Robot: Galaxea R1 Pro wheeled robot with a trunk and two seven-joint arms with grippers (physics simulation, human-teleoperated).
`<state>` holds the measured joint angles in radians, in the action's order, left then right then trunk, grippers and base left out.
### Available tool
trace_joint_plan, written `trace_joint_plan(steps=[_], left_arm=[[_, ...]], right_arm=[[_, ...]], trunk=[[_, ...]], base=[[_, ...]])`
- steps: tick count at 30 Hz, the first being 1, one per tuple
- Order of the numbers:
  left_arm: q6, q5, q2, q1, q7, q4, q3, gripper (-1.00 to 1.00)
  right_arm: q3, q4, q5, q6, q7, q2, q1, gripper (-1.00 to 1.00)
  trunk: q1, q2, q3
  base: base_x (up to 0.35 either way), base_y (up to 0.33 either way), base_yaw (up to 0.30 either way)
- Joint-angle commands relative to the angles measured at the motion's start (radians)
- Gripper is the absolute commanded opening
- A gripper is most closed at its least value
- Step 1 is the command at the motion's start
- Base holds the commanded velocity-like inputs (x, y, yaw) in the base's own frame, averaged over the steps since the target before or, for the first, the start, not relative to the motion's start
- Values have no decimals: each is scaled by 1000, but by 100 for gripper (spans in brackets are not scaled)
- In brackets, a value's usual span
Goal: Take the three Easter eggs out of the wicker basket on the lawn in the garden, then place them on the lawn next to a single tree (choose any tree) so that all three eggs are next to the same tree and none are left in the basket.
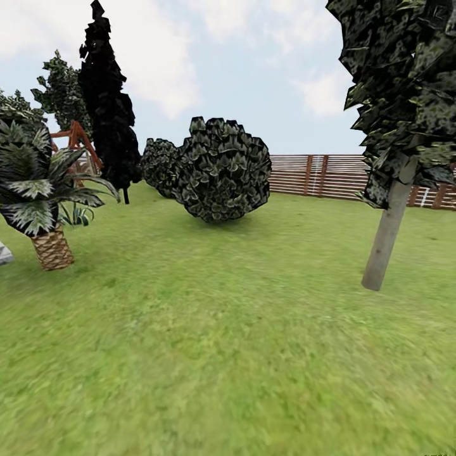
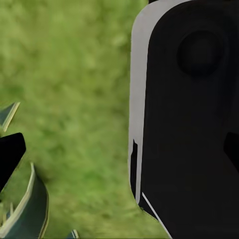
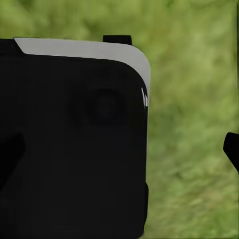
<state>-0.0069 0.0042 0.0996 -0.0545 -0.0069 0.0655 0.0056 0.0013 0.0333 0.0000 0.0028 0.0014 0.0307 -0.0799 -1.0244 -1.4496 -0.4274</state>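
Observation:
The lawn (image 1: 209, 354) spreads out ahead as mottled green grass. A tree (image 1: 387, 231) with a thin, bare grey-brown trunk and a leafy crown stands at the right. The Easter eggs and the wicker basket are out of view. In the left wrist view, my left gripper (image 2: 119, 149) hangs over grass beside a black, white-edged part of my body (image 2: 189, 114). Its dark fingertips (image 2: 7, 154) sit far apart with nothing between them. My right gripper (image 3: 119, 149) is likewise open, one fingertip (image 3: 231, 149) over grass, with the black body panel (image 3: 74, 139) behind.
A short palm (image 1: 44, 196) with a scaly trunk stands at the left, and another plant's blue-green leaves (image 2: 25, 209) are close to my left gripper. A dark cypress (image 1: 111, 107) and a round bush (image 1: 218, 168) stand farther back, and a wooden fence (image 1: 316, 174) closes the garden.

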Motion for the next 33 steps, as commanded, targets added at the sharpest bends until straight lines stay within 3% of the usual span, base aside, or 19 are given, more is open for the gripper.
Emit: trace_joint_plan(steps=[1, 7, 33], left_arm=[[-1, 0, 0, -1, -1, 2, 1, 100], [-1, 0, 0, -1, -1, 2, 1, 100], [-1, 0, 0, -1, -1, 2, 1, 100]], right_arm=[[0, 2, 0, 0, 0, 0, -1, 100], [1, 2, 3, 1, 0, 0, -1, 100], [2, 2, 8, 2, 0, 0, -1, 100]], trunk=[[-1, 0, -1], [-1, 0, -1], [-1, 0, -1]], base=[[336, 0, -282], [335, 0, -124], [335, 0, -2]])
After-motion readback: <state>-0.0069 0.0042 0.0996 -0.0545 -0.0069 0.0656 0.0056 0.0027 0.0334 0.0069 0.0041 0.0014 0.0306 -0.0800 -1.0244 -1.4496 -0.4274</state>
